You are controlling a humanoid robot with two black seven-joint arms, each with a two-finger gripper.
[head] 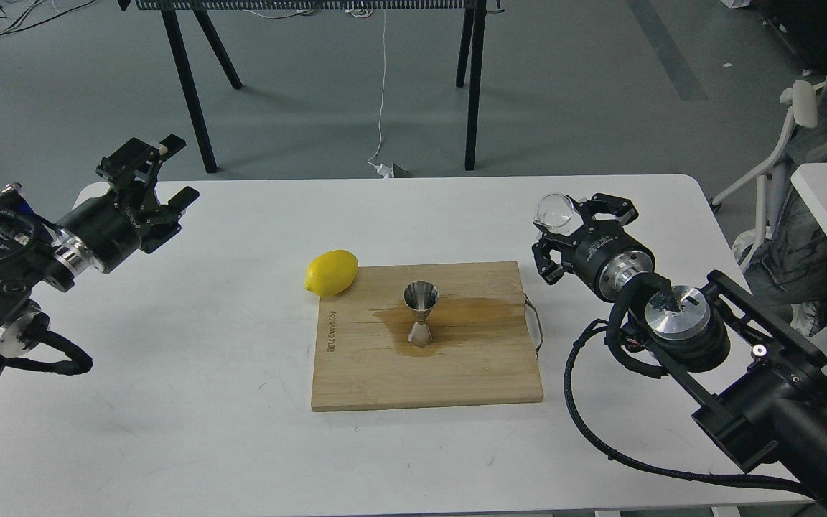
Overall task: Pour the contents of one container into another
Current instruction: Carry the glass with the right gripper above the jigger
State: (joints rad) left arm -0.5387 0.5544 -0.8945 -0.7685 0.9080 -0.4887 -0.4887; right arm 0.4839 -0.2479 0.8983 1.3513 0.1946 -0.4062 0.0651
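Note:
The steel hourglass jigger (pixel 420 313) stands upright in the middle of the wooden cutting board (pixel 456 373), on a brown wet stain. My right gripper (pixel 564 231) is shut on the small clear glass cup (pixel 555 212), held in the air to the right of the board and higher than the jigger. The cup looks tilted toward the left. My left gripper (pixel 159 172) hovers open and empty over the table's far left corner.
A yellow lemon (pixel 331 273) lies on the white table (pixel 205 373) touching the board's far left corner. A metal handle (pixel 534 327) sticks out of the board's right edge. Black trestle legs (pixel 191 93) stand on the floor behind; a white chair (pixel 779 158) is at right.

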